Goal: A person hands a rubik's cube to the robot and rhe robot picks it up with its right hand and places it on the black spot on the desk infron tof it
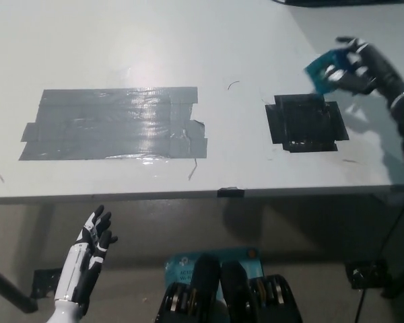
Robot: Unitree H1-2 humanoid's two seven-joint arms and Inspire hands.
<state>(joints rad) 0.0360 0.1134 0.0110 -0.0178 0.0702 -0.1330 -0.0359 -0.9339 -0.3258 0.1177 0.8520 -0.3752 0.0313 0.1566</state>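
Rubik's cube sits upper right of the frame, clamped in your black right hand, just above and right of the black spot on the desk. Expect it rigid and light with slick plastic faces; the layers can twist, so press on opposite flat faces, as the grasp looks now. No long axis, it's a cube; it's tilted, teal face toward picture left. White left hand rests lower left, fingers spread, holding nothing.
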